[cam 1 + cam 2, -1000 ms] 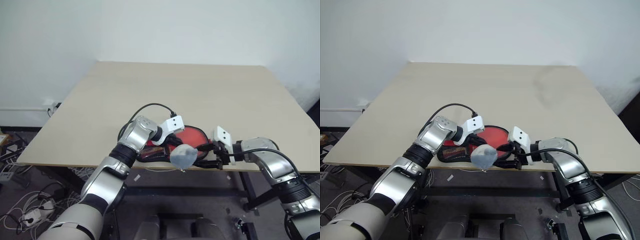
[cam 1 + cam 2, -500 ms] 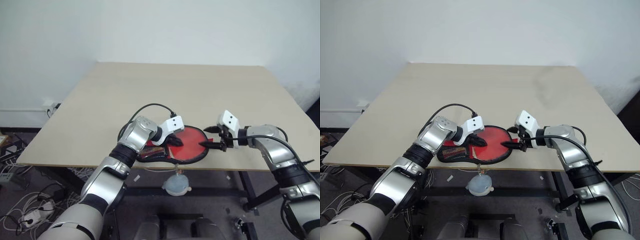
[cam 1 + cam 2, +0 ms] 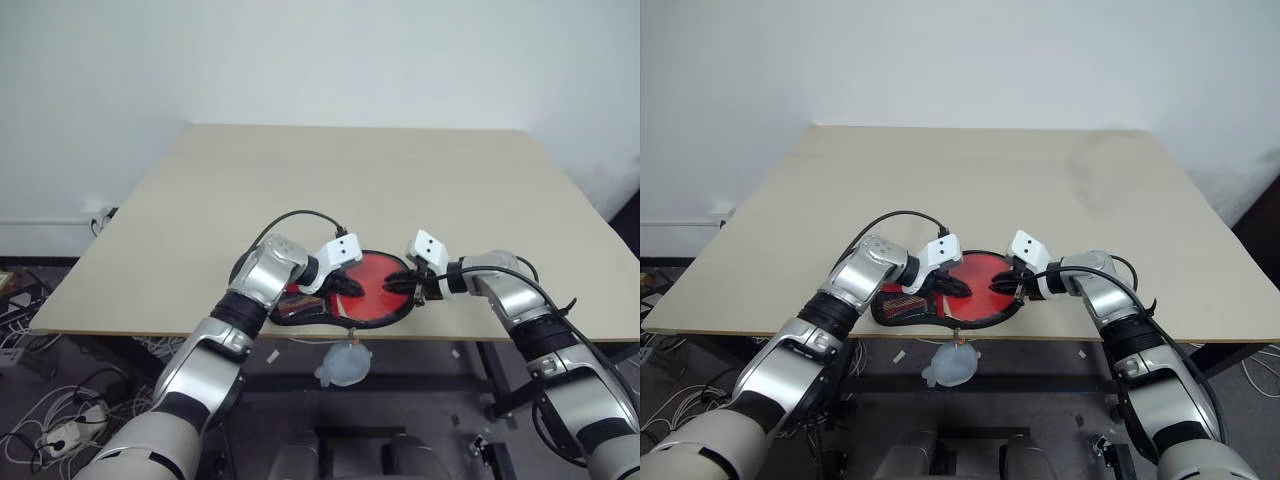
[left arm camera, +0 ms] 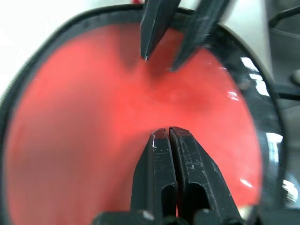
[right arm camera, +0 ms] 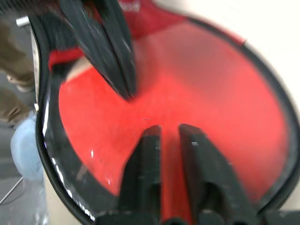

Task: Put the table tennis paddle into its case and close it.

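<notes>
Left eye view is showing one table (image 3: 420,180) with a single case (image 3: 345,320) lying at its near edge, its clear-windowed cover down, black zip rim ringing a round red face. One table tennis paddle (image 3: 375,292) is lying inside that case, its red rubber facing up and its handle (image 3: 303,302) pointing toward the robot's left, still within the black rim. One small grey translucent pouch (image 3: 342,364) is hanging below the table edge, just under the case.

Two grippers are meeting over the red face. The left gripper (image 4: 169,132) is resting its tips on the cover with its two fingers pressed together, holding nothing. The right gripper (image 5: 168,129) is reaching in from the opposite side, its tips down on or just above the cover; a narrow gap is showing between its fingers in the right wrist view, with nothing between them, so it is reading as closed and empty. The two sets of tips are sitting near each other, apart.
</notes>
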Robot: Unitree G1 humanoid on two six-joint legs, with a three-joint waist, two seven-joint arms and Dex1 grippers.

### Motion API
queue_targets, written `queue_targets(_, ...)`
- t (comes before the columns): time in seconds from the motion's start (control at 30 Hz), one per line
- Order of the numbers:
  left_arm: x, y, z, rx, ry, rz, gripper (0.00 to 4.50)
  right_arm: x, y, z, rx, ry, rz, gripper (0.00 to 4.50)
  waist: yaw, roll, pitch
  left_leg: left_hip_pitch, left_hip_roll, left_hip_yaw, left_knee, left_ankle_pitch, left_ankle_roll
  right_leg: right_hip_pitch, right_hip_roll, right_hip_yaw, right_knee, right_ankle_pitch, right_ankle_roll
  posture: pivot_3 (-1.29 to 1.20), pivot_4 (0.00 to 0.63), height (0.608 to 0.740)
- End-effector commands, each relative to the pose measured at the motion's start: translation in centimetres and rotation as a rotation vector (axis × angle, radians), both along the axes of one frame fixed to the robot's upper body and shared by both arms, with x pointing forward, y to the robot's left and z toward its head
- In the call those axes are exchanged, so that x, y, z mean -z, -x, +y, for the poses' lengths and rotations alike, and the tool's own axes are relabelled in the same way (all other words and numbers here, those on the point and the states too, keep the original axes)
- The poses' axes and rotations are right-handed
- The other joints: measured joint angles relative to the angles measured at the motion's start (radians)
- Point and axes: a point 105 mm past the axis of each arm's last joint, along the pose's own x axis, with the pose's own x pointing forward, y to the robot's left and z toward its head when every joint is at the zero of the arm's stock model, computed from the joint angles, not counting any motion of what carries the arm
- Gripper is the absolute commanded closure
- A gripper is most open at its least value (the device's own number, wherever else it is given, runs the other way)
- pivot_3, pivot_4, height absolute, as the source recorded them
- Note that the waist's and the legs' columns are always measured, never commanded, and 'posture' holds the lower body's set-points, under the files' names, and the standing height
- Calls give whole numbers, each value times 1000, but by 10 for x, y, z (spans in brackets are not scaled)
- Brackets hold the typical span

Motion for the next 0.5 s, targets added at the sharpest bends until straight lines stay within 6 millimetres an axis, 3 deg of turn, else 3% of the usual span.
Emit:
queue_targets(0.03,-19,8,4,66,44,-32,4500,-8,-10,2,13,13,-37,4493,-4,0,0,0,0,0,0,0,0,0,0,0,0,0,0,0,0,740)
queue_targets(0.23,-26,28,21,125,50,-15,4500,-2,-11,5,25,13,-22,4493,-15,0,0,0,0,0,1,0,0,1,0,0,0,0,0,0,0,740)
queue_targets(0.5,-28,55,23,259,-5,-57,4500,0,-14,8,36,12,-21,4493,-19,0,0,1,0,0,1,0,0,1,0,0,1,0,0,0,0,740)
